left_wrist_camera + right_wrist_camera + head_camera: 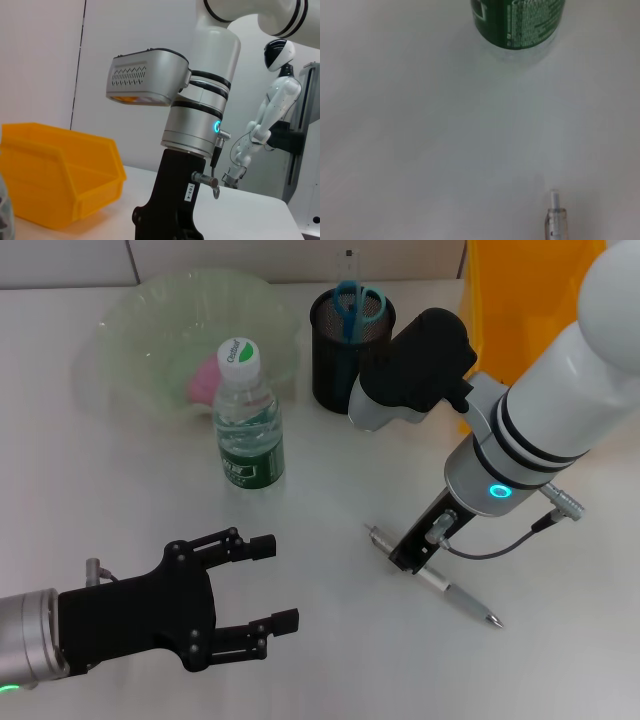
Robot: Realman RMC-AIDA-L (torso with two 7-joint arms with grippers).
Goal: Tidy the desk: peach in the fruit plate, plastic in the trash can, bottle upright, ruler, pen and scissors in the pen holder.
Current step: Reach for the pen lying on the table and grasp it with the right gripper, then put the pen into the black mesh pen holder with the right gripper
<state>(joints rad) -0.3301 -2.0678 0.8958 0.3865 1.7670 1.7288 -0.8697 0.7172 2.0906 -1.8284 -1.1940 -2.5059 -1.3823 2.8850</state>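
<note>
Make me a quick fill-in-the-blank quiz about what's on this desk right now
1. The bottle stands ____ on the desk.
2. The scissors sit inside the ____.
3. The pen lies on the desk beneath the ____ gripper.
4. The left gripper has its jaws ____.

Missing words: upright; pen holder; right; open

Some legible text, such as on the bottle (248, 420) label.
</note>
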